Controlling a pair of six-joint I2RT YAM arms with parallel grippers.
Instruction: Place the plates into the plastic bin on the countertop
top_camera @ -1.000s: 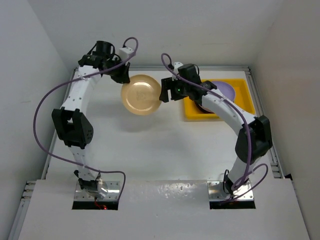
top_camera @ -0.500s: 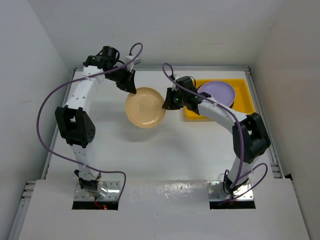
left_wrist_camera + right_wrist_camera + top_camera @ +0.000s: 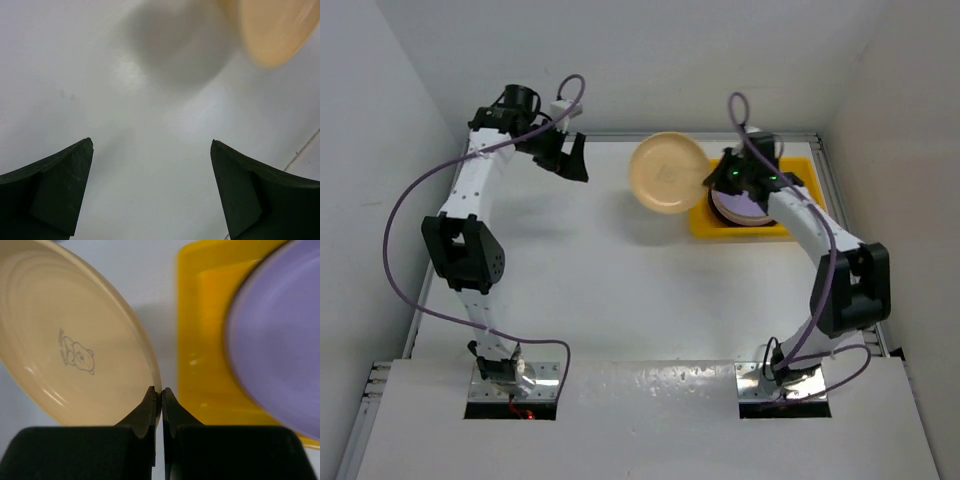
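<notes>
A pale orange-yellow plate (image 3: pixel 667 171) with a small bear drawing (image 3: pixel 75 352) hangs above the countertop (image 3: pixel 620 280), just left of the yellow plastic bin (image 3: pixel 798 170). My right gripper (image 3: pixel 712 177) is shut on this plate's right rim (image 3: pixel 159 392). A lilac plate (image 3: pixel 745 205) lies in the bin (image 3: pixel 200 340), under my right wrist, and fills the right of the right wrist view (image 3: pixel 275 335). My left gripper (image 3: pixel 572 160) stands open at the back left, nothing between its fingers (image 3: pixel 60 185); the blurred plate edge (image 3: pixel 275 30) shows far ahead of it.
White walls close the countertop at the back and on both sides. A metal rail (image 3: pixel 845 220) runs along the right edge beside the bin. Purple cables loop off both arms.
The left gripper has opened and let go of the pale plate. The right gripper has shut on the plate's rim and carried it right, towards the bin.
</notes>
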